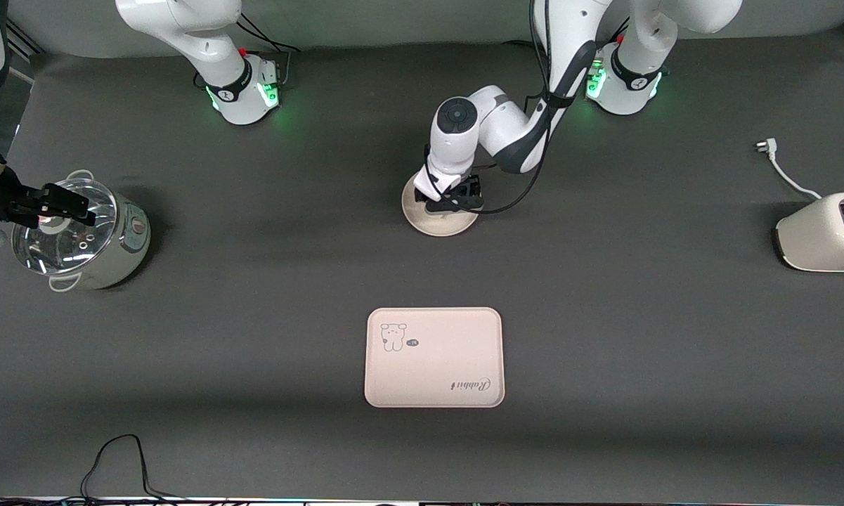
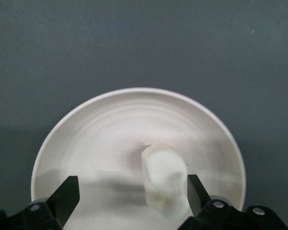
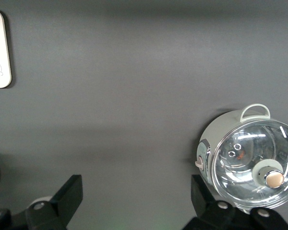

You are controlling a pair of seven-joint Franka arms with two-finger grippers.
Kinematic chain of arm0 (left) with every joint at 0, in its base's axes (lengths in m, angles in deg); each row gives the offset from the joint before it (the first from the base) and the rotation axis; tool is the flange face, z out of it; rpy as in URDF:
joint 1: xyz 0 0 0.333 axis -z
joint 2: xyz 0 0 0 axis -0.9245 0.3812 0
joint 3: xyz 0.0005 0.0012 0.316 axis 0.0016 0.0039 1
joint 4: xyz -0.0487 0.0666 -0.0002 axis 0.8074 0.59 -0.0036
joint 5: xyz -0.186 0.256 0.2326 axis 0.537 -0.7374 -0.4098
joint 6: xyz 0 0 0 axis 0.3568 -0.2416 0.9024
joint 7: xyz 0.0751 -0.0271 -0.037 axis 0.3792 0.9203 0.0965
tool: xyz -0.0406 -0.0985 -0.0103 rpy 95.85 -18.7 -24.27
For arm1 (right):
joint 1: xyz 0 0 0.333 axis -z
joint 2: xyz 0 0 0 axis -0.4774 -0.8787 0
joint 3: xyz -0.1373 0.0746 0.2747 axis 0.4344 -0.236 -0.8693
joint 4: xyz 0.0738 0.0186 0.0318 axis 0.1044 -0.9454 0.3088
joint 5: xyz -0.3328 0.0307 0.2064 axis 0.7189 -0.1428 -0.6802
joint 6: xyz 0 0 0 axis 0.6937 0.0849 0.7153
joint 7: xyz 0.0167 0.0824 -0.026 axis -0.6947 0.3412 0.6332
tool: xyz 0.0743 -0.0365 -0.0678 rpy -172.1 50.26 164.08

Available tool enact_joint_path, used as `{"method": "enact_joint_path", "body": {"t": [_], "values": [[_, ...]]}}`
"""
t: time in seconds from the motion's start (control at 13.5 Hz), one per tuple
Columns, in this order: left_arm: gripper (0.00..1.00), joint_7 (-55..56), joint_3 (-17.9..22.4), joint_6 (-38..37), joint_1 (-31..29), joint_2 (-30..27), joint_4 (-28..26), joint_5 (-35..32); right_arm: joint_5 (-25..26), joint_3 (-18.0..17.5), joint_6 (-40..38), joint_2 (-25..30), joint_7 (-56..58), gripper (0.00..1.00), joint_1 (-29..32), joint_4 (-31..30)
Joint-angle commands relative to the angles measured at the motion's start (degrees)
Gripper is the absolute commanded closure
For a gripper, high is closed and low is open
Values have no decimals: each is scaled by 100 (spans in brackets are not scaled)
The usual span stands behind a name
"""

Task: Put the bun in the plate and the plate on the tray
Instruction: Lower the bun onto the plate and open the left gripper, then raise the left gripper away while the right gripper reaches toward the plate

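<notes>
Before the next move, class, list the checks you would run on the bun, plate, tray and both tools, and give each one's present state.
1. Bun lies in plate: ok.
2. Left tool open over plate: ok.
3. Bun free of fingers: cannot tell, it sits close to one.
4. Plate on tray: not ok, it rests on the table, farther from the camera.
5. Tray bare: ok.
6. Right tool open, waiting above the table beside the pot: ok.

A dark grey counter carried everything. The round plate rested on it near the middle, toward the arms' bases. The cream-pink tray lay flat nearer the front camera, well apart from the plate. A glass-lidded pot stood at the right arm's end, and a white toaster with its loose cord and plug sat at the left arm's end.
</notes>
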Motion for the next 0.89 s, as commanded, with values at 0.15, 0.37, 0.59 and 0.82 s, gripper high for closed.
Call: {"method": "enact_joint_path", "body": {"t": [0.15, 0.37, 0.59, 0.82], "values": [[0, -406, 63, -1213, -307, -443, 456, -83, 54, -30, 34, 201, 17, 0, -29, -240], [0, -1344, 63, -1847, -974, -829, 712, -83, 54, -21, 51, 245, -9, 0, -213, -328], [0, -2566, 63, -2541, -1861, -1189, 1045, -83, 45, -30, 288, 262, -27, 0, -423, -573], [0, -3490, 63, -3270, -2749, -1445, 1572, -83, 45, -30, 420, 420, -955, 0, -1151, -908]]}}
